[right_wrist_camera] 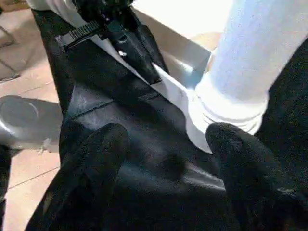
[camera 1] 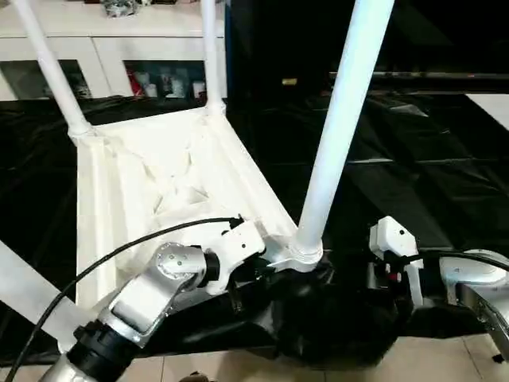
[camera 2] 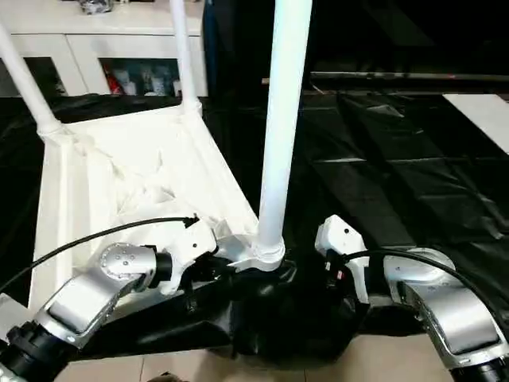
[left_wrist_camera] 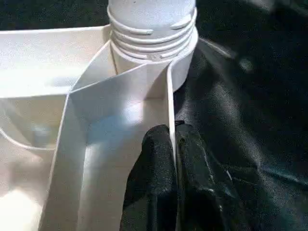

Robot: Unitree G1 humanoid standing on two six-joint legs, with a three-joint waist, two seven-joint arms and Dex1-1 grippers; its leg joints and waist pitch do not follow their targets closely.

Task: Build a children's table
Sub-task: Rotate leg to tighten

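An upturned white plastic ribbed tabletop (camera 1: 159, 183) lies at the black-draped bench's (camera 1: 413, 175) near edge. Its rim is pinched by the left gripper (left_wrist_camera: 174, 144); the right gripper (right_wrist_camera: 168, 159) waits wide-jawed beside the nearest white tubular leg (camera 1: 338, 127) (four stand upright). If pulled, the tabletop could be slid off the edge.

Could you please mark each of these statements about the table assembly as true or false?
1. The tabletop lies underside up. True.
2. The left gripper is open, clear of the table. False: it is shut on the tabletop's rim beside the near leg.
3. The right gripper is open. True.
4. The right gripper grips the near leg. False: its fingers stand apart by the leg's base, holding nothing.
5. The work surface is draped in black. True.
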